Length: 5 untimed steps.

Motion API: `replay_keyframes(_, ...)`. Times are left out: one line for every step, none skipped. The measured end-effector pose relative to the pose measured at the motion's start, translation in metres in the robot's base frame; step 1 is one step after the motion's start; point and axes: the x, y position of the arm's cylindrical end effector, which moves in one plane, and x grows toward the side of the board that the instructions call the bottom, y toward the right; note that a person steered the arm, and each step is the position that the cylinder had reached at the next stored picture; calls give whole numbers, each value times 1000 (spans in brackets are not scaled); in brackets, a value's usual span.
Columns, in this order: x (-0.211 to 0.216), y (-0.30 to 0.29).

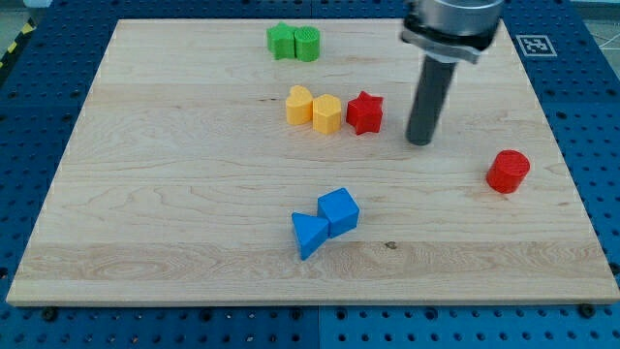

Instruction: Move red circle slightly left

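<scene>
The arm's end effector is a plain dark rod with no jaws to open or close, and it holds nothing; its tip (419,142) rests on the table (174,194) just right of the red star (365,112). The red circle (508,171) sits well apart from the tip, at about four o'clock from it, near the table's right edge.

This looks like the approach step: the tip is on the circle's left side, the wrong side for a leftward push. The next move probably calls for the tip to swing round to the circle's three o'clock side without touching it, then make a short nudge toward nine o'clock. The gap to the right edge is narrow.
</scene>
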Motion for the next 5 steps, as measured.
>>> replay_keyframes(-6,40)
replay_keyframes(11,94)
replay_keyframes(49,111)
replay_keyframes(60,92)
replay_keyframes(60,44)
